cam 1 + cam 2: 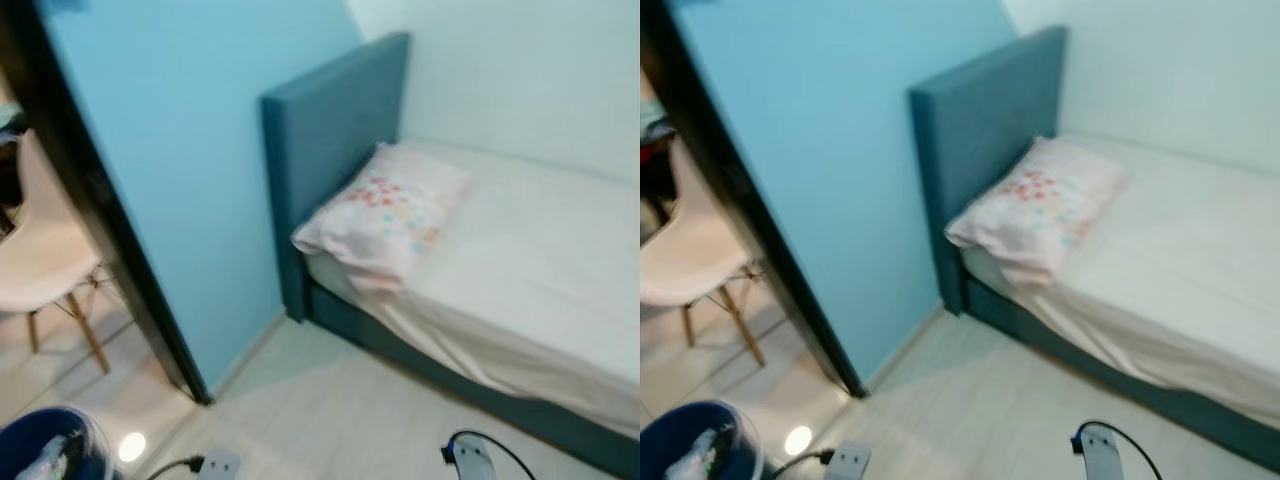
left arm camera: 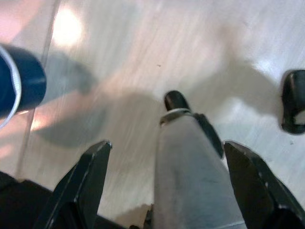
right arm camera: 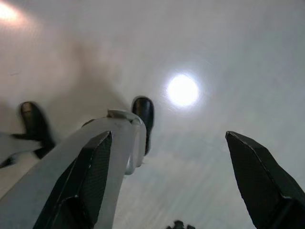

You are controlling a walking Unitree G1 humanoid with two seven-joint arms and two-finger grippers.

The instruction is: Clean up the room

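Nearest, blue bin (image 1: 45,445) on floor (image 1: 330,420) contains crumpled items. Left gripper (image 2: 167,157) and right gripper (image 3: 167,157) hang released above floor. Floral pillow (image 1: 385,215) rests against bed (image 1: 530,270) headboard.

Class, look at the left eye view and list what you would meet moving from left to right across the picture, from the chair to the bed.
White chair → dark door frame → light blue wall → teal headboard → floral pillow → white mattress.

A floral pillow (image 1: 383,215) lies on the white-sheeted bed (image 1: 530,270) against its headboard.
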